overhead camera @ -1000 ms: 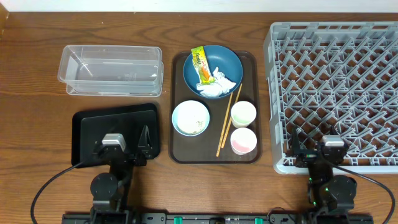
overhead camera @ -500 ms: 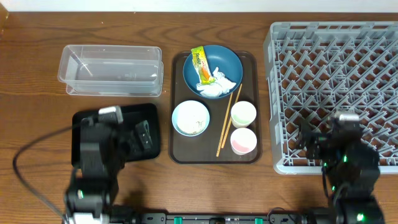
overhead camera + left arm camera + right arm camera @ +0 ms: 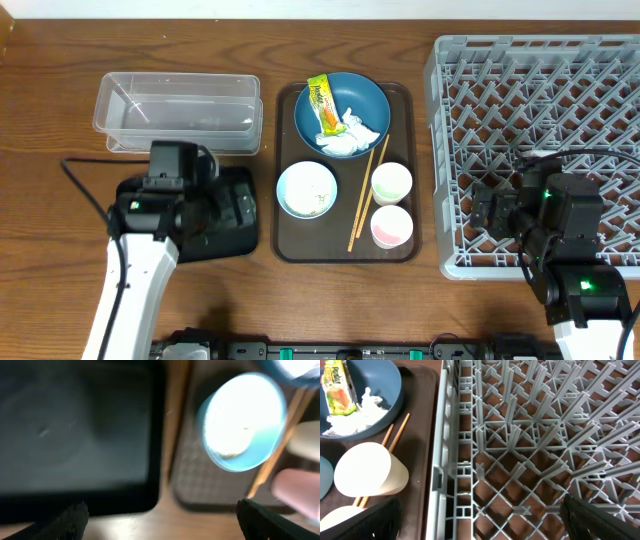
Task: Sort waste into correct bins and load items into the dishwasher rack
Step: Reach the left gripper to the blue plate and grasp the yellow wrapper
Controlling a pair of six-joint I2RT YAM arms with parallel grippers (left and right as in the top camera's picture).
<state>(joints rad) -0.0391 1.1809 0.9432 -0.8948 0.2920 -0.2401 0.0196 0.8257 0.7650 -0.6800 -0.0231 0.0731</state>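
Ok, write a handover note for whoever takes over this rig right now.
Left gripper: open, empty, above the black tray's right edge, near the bowl.
Right gripper: open, empty, above the rack's left edge.
On the brown tray: plate holding the wrapper and tissues, bowl with rice scraps, two cups, chopsticks.
Clear tub and rack look empty.
Done: nothing sorted or loaded yet.
Left: waste into the bins, then plate, bowl, cups and chopsticks into the rack.
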